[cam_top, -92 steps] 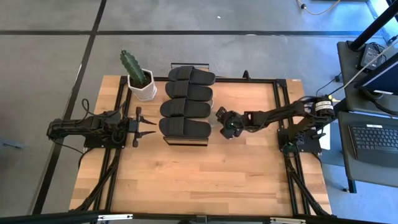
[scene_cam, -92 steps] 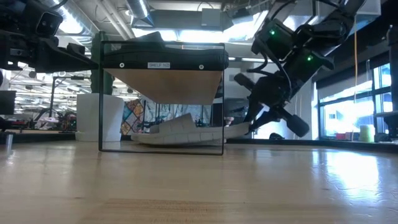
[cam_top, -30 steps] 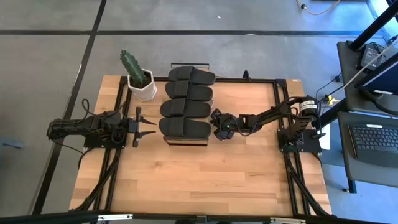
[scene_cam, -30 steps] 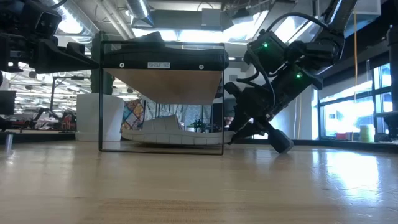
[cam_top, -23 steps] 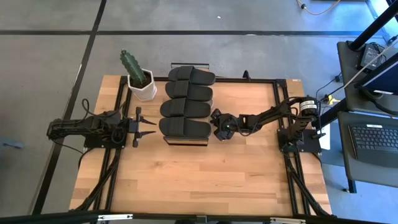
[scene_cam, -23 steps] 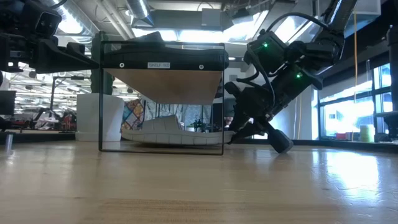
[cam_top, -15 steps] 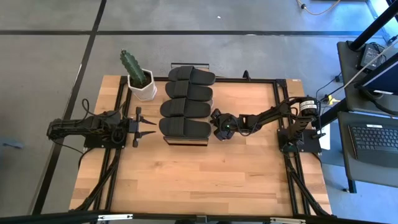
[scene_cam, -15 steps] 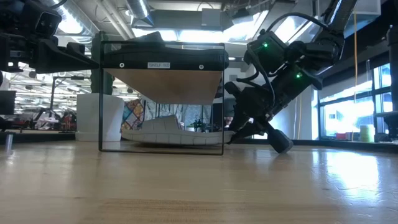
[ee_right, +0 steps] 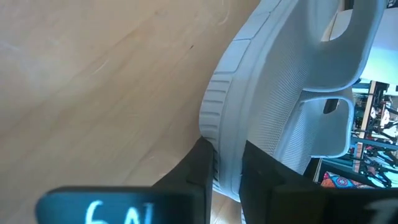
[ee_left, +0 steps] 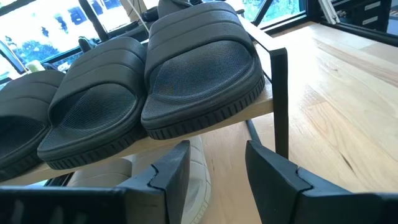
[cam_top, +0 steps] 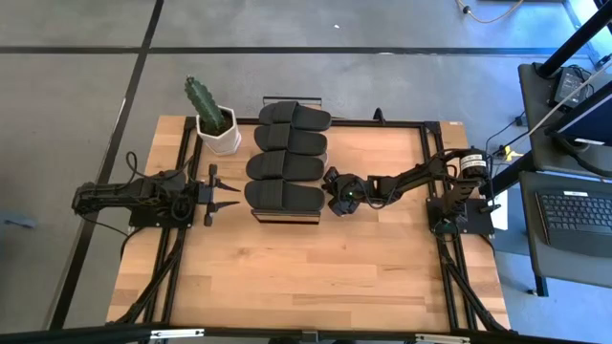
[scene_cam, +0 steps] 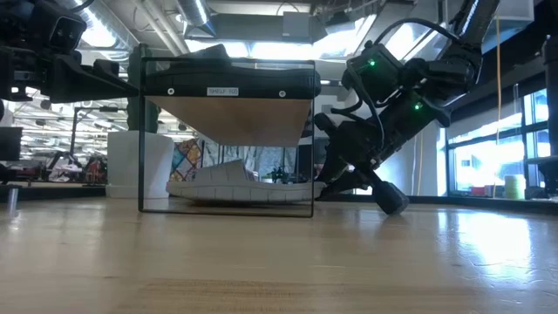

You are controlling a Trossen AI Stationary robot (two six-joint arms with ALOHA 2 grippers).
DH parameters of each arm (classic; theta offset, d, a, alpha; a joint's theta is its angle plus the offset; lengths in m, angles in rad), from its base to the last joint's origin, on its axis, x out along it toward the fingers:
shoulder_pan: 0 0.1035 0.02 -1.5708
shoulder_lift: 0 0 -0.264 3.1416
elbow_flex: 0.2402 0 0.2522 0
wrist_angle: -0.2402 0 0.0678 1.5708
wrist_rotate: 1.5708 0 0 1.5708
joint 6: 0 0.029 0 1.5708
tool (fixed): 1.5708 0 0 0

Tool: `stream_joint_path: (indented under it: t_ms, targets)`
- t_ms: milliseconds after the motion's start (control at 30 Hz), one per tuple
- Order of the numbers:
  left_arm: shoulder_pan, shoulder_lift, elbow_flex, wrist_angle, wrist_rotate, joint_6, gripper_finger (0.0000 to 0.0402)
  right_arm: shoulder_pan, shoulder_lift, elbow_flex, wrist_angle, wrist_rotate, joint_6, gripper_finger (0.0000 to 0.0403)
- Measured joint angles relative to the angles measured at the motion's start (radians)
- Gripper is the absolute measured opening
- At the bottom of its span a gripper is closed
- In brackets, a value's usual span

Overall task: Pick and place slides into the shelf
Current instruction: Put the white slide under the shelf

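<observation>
Grey-beige slide [scene_cam: 231, 185] under shelf [scene_cam: 228, 83]: right tool [ee_right: 225, 163] narrowly pinches its sole edge; you should loosen fully before withdrawing level.

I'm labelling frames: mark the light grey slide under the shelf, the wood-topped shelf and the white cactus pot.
light grey slide [scene_cam: 228, 185], low view, sole side.
wood-topped shelf [scene_cam: 228, 120], low view, plank underside.
white cactus pot [cam_top: 222, 140], high view, rim.

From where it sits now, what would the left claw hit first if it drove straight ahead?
Most likely the black sandals on top of the shelf: the open left claw is level with them, above the light sandal lying underneath. Depth is unclear.
</observation>
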Motion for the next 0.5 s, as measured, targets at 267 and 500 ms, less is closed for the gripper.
stream_joint_path:
  t_ms: [267,500]
  targets:
    - [0.000,0.000,0.000,0.000,0.000,0.000,0.0147,0.000,0.000,0.001,-0.004,0.001,0.000,0.0057]
    - [0.000,0.000,0.000,0.000,0.000,0.000,0.0147,0.000,0.000,0.001,-0.009,0.002,0.003,0.0094]
